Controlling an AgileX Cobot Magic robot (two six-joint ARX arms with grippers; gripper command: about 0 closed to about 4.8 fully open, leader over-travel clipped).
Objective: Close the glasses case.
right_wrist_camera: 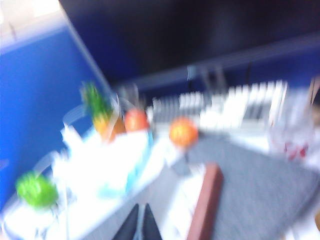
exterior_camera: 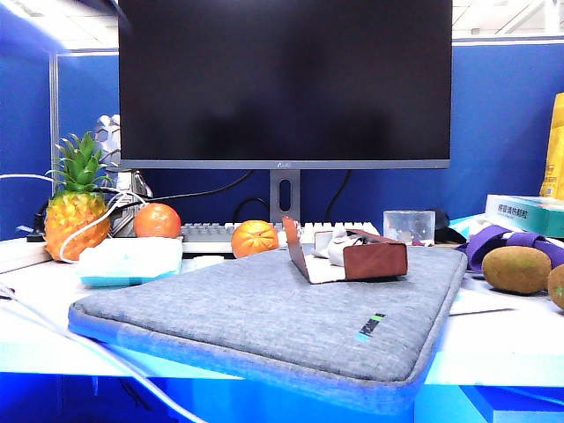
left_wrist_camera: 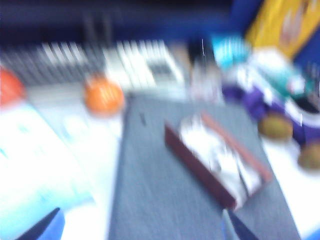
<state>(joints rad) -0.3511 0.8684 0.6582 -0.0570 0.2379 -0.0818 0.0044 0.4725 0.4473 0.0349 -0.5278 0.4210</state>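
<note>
The glasses case is lying open on the grey laptop sleeve, toward its far right part, with the flap standing up on the left and something pale showing inside. The closing step is not yet begun, as I read it: nothing is touching the case, and only a blurred bit of an arm is showing in the exterior view.

The left gripper is looking down at the case from the near side, its two fingertips sitting far apart at the frame's edge — spread wide, holding nothing. The right gripper is hovering off to the left of the case; its dark fingers seem to be lying close together, but through this blur I cannot tell for sure.

Next move, I reckon: getting a finger behind that upright flap and tipping it rightward over the body, perhaps while the other steadies the case.

Both wrist views are showing the pale interior; only the exterior view is showing the flap's upright lean.
</note>
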